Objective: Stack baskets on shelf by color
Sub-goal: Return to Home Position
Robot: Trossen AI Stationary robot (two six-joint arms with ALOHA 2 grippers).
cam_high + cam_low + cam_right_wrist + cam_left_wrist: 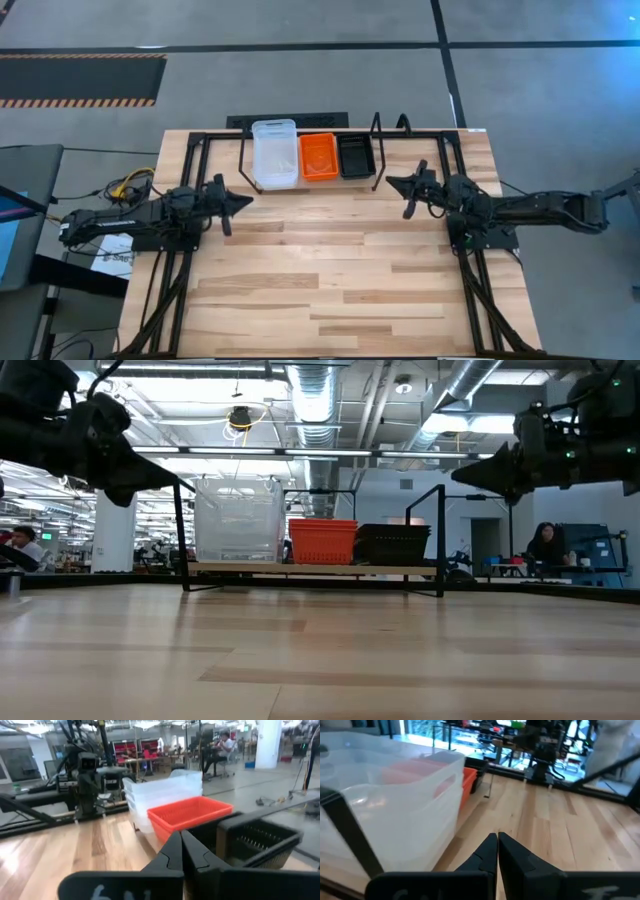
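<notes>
The shelf [312, 184] stands at the table's far middle, its wooden board [310, 569] carrying three piles side by side. A tall stack of clear baskets [274, 152] [237, 520] [395, 805] is on the left, orange-red baskets [318, 156] [322, 541] [190, 812] are in the middle, and black baskets [355, 155] [392, 543] [255, 837] are on the right. My left gripper [245, 200] [497, 840] hovers shut, left of and nearer than the shelf. My right gripper [392, 182] [180, 836] hovers shut, just right of the shelf. Both hold nothing.
Black wire loops [388, 125] rise at the shelf's ends. Black frame rails [195, 150] run along the table's left and right sides. Bare wooden tabletop [330, 270] lies between the arms and the near edge. People sit in the room beyond [545, 545].
</notes>
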